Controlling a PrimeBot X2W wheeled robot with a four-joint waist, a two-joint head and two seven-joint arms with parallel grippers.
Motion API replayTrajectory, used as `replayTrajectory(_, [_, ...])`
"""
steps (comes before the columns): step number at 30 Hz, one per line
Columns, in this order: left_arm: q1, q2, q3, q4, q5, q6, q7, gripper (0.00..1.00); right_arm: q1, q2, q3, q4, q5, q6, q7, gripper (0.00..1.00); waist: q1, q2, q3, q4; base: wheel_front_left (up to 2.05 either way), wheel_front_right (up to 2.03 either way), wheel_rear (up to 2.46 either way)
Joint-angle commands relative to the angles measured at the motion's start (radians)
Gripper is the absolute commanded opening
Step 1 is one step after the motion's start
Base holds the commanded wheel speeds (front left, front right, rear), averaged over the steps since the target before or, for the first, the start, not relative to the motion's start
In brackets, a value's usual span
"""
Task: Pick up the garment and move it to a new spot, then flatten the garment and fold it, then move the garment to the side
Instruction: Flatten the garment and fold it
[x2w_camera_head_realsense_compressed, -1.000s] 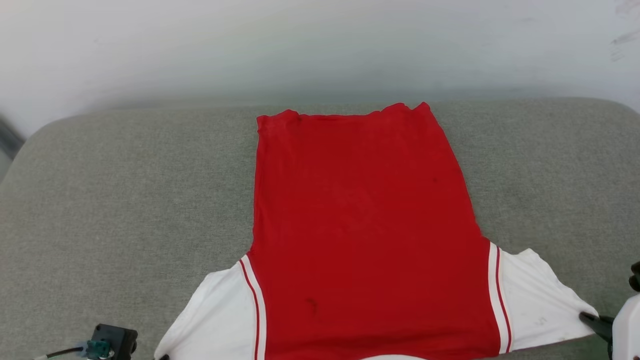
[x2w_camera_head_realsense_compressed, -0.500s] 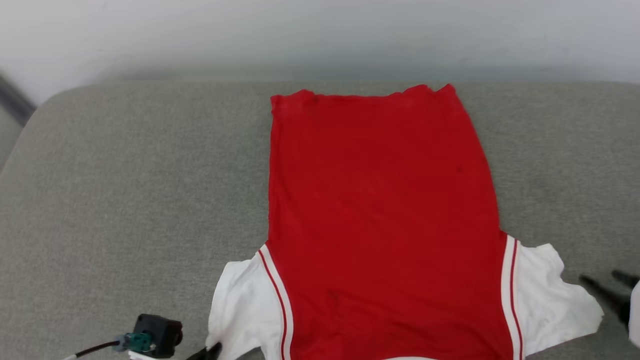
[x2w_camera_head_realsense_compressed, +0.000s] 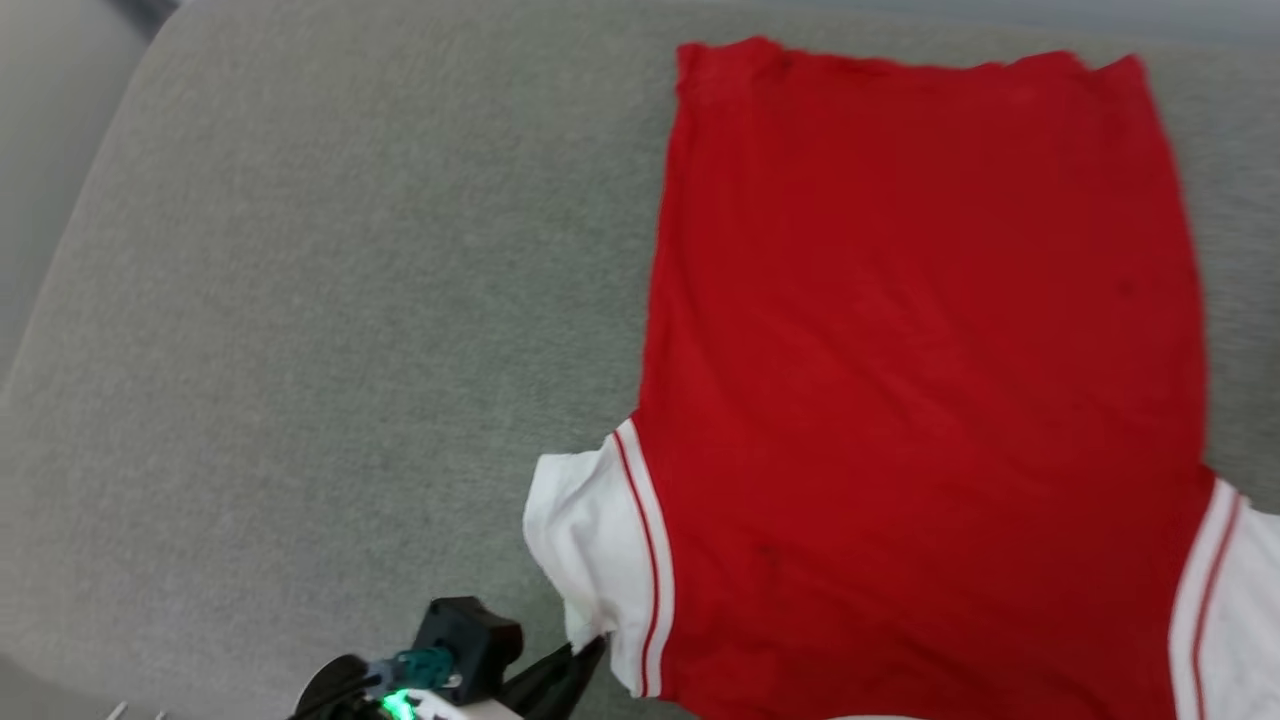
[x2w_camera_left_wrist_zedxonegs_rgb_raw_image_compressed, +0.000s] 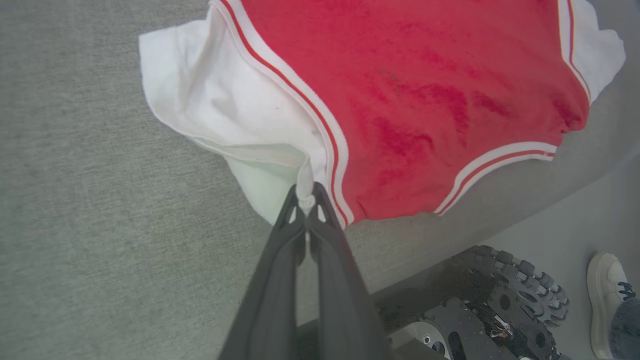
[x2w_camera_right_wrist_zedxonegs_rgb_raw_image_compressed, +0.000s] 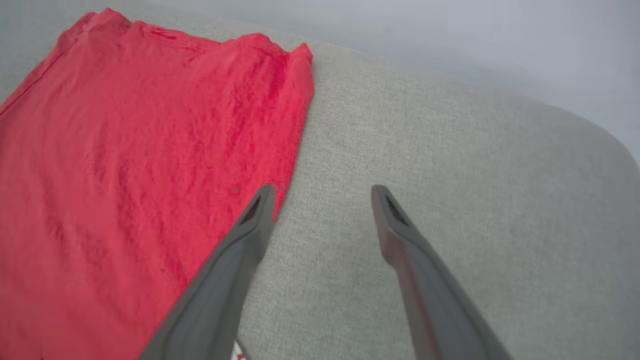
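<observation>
The garment (x2w_camera_head_realsense_compressed: 920, 380) lies spread flat with its plain red back up on the grey cushioned surface (x2w_camera_head_realsense_compressed: 300, 330). Its white sleeves with red-white trim are at the near end. My left gripper (x2w_camera_head_realsense_compressed: 590, 650) is shut on the hem of the left white sleeve (x2w_camera_left_wrist_zedxonegs_rgb_raw_image_compressed: 240, 115), pinching a fold of white cloth between its dark fingertips, as the left wrist view shows with my left gripper (x2w_camera_left_wrist_zedxonegs_rgb_raw_image_compressed: 306, 192) at the sleeve's edge. My right gripper (x2w_camera_right_wrist_zedxonegs_rgb_raw_image_compressed: 322, 192) hangs open above the garment's (x2w_camera_right_wrist_zedxonegs_rgb_raw_image_compressed: 125, 165) right edge and the bare surface, with nothing between its fingers.
The grey surface (x2w_camera_right_wrist_zedxonegs_rgb_raw_image_compressed: 450, 175) has wide free room left of the garment and a strip to its right. A pale wall rises behind it. Below the near edge are the robot's wheeled base (x2w_camera_left_wrist_zedxonegs_rgb_raw_image_compressed: 505, 295) and a person's white shoe (x2w_camera_left_wrist_zedxonegs_rgb_raw_image_compressed: 607, 295) on the floor.
The head camera has turned left and down, shifting the whole picture. My right gripper has opened and let go of the right sleeve. My left gripper keeps hold of the left sleeve, which has bunched inward.
</observation>
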Motion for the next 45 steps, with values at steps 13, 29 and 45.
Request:
replayTrajectory(13, [-0.112, -0.126, -0.103, 0.04, 0.052, -0.053, -0.053, 0.0, -0.413, 0.029, -0.059, 0.21, -0.192, 0.0, 0.397, 1.0, -0.0002, 0.0, 0.245, 0.261, 0.0, 0.0, 0.0])
replayTrajectory(29, [-0.099, -0.148, -0.122, 0.056, 0.043, -0.065, -0.104, 0.0, -0.377, 0.094, -0.157, 0.306, -0.319, 0.0, 0.524, 0.0, -0.0002, 0.0, 0.284, 0.327, 0.0, 0.0, 0.0])
replayTrajectory(45, [-0.085, -0.104, -0.04, 0.106, 0.004, -0.034, -0.138, 0.0, -0.203, 0.13, -0.107, 0.274, -0.262, 0.0, 0.459, 0.0, -0.0002, 0.0, 0.103, 0.172, 0.0, 0.0, 0.0])
